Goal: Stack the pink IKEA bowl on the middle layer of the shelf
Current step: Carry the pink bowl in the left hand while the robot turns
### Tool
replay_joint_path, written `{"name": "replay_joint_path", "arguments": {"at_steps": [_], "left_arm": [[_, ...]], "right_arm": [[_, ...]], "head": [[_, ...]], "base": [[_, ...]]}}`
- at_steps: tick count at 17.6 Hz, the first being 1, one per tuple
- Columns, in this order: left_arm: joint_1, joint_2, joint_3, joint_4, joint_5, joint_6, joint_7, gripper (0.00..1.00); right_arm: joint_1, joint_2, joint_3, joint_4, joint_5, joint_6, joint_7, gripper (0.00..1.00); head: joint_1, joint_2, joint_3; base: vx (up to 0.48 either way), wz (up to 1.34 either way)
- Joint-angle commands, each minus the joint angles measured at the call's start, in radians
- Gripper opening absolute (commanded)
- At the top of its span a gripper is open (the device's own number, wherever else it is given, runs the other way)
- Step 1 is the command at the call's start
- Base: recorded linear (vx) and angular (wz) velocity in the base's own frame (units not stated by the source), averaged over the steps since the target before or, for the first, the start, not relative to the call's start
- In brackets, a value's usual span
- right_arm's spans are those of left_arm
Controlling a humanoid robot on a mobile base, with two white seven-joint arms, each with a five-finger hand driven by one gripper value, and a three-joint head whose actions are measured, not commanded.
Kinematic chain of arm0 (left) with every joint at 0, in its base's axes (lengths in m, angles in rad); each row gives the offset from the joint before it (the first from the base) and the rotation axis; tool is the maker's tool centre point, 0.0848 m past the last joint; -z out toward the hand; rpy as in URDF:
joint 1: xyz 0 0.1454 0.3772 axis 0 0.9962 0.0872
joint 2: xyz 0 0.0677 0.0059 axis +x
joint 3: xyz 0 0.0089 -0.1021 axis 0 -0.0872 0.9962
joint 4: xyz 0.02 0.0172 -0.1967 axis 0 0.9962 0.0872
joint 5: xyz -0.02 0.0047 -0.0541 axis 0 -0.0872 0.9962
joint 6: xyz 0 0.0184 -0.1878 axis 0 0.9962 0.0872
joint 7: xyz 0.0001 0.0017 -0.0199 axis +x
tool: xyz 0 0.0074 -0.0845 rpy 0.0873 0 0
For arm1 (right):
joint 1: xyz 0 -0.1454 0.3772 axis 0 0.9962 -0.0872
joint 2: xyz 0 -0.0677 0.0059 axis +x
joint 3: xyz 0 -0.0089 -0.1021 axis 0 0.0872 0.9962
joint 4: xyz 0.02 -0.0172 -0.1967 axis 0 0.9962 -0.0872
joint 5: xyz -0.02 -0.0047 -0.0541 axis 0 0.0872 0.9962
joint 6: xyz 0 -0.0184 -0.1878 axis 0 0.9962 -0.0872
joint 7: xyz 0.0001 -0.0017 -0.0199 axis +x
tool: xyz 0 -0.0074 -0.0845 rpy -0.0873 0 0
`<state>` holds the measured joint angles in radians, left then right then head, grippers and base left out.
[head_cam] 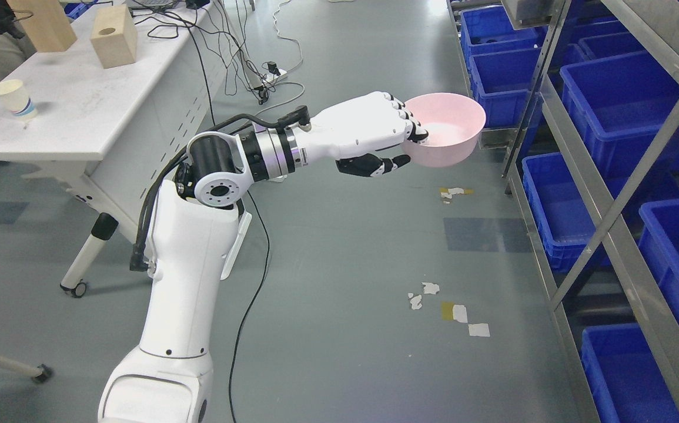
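A pink bowl (451,132) hangs in the air above the grey floor, held upright by its near rim. My left hand (404,144) is shut on the bowl, with the fingers (412,126) over the rim into the inside and the black thumb (374,164) under the outer wall. The left arm stretches from the lower left up and to the right. The bowl is just left of the metal shelf (604,194), outside its frame. The right arm is not in view.
The shelf on the right holds several blue bins (621,106) on its layers. A white table (80,106) at the upper left carries a paper cup (14,98) and wooden blocks (114,36). Cables (257,76) and tape scraps (457,311) lie on the floor.
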<state>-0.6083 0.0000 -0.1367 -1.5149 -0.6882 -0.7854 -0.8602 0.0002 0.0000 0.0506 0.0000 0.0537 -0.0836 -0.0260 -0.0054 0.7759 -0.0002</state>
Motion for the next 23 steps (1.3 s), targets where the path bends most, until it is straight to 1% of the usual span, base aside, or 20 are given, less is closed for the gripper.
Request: {"name": "replay_joint_path", "arguments": {"at_steps": [1, 8, 13, 20, 23], "left_arm": [[0.008, 0.017, -0.066, -0.033, 0.021, 0.0, 0.003, 0.03], [0.007, 0.017, -0.066, -0.042, 0.027, 0.0, 0.021, 0.03], [0.007, 0.017, -0.067, -0.042, 0.03, 0.0, 0.021, 0.04], [0.002, 0.017, -0.122, -0.048, 0.05, 0.0, 0.03, 0.04], [0.002, 0.017, -0.126, -0.048, 0.05, 0.0, 0.03, 0.04]], "right_arm": [[0.023, -0.017, 0.0, -0.017, 0.0, 0.001, 0.0, 1.0], [0.023, -0.017, 0.0, -0.017, 0.0, 0.001, 0.0, 1.0], [0.023, -0.017, 0.0, -0.017, 0.0, 0.001, 0.0, 1.0], [0.023, -0.017, 0.0, -0.017, 0.0, 0.001, 0.0, 1.0], [0.023, -0.017, 0.0, -0.017, 0.0, 0.001, 0.0, 1.0]], "head": [[0.0, 0.0, 0.0], [0.0, 0.0, 0.0], [0.0, 0.0, 0.0], [0.0, 0.0, 0.0], [0.0, 0.0, 0.0]], "base": [[0.325, -0.12], [0.351, -0.06], [0.381, 0.15], [0.303, 0.1], [0.217, -0.11]]}}
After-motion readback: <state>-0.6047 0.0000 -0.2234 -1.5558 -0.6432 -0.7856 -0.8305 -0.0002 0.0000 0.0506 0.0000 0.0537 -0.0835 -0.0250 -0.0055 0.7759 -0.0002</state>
